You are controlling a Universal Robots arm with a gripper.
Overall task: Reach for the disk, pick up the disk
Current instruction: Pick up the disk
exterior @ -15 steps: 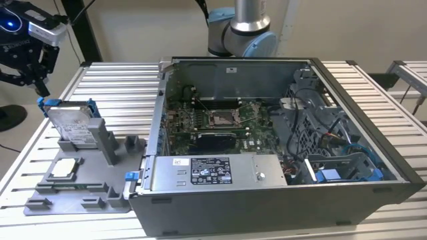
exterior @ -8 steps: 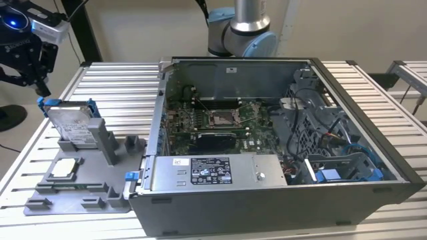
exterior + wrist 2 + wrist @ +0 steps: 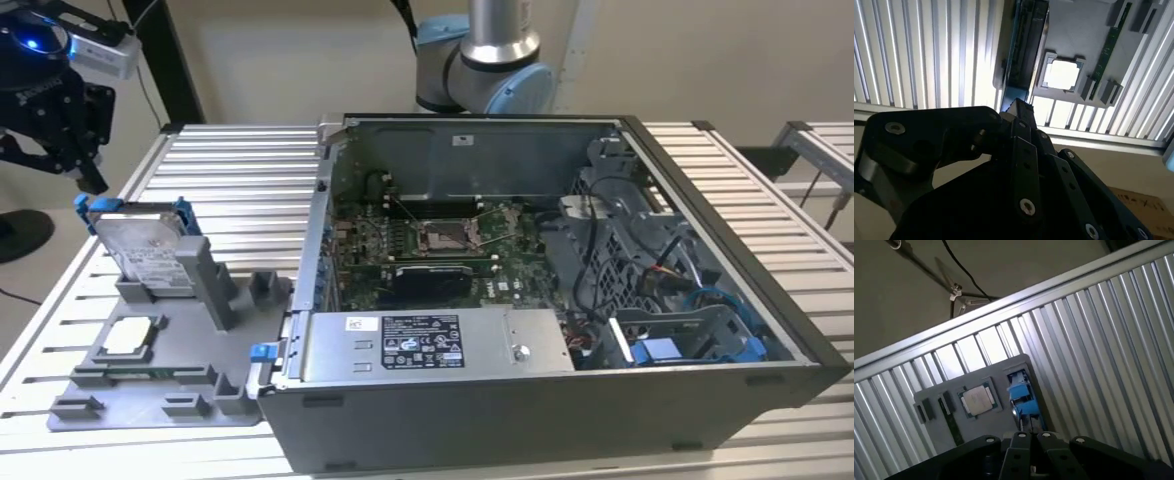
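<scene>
Silver disk (image 3: 138,245) w/ blue edges, upright.

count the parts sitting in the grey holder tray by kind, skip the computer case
disk, standing on edge: 1
square silver chip: 1
thin green circuit strip: 1
total: 3
</scene>
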